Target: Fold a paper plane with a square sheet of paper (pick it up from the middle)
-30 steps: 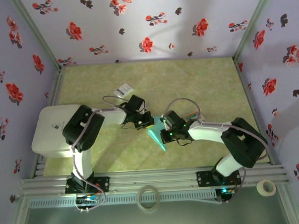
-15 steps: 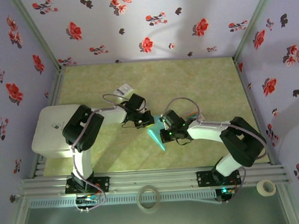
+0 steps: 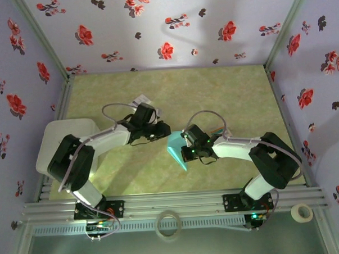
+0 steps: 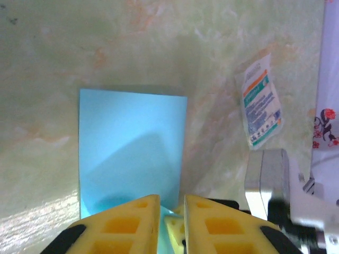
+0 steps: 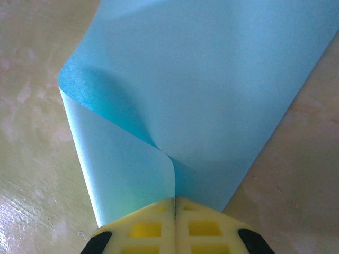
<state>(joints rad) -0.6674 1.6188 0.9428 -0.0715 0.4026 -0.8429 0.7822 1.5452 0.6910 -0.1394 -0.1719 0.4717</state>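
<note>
Moved: my left arm has swung its elbow out toward the left of the frame, and the left gripper has backed off the teal sheet of paper. The right arm has barely shifted.
Left gripper: the jaws are parted a crack and I can make out nothing pinched between them. The tips sit just beside the sheet's upper-left edge.
Right gripper: clamped tight on a curled-over flap of the sheet.
Sheet: just below centre of the top view, partly folded and tapering to a point toward the lower right. The flap is rolled, not creased.
Risk: with one gripper holding, I judge the flap could spring back flat. A pull from the right arm could drag the whole sheet across the bench and skew the fold line.
Risk two: a careless left approach could crumple the free edge.
Surface: glossy, mottled yellow-green and probably slippery. A small printed card lies near the left gripper, and a white slab sits at the left edge.
Room: lilac walls with red flowers enclose three sides. A tape roll rests along the bottom.
</note>
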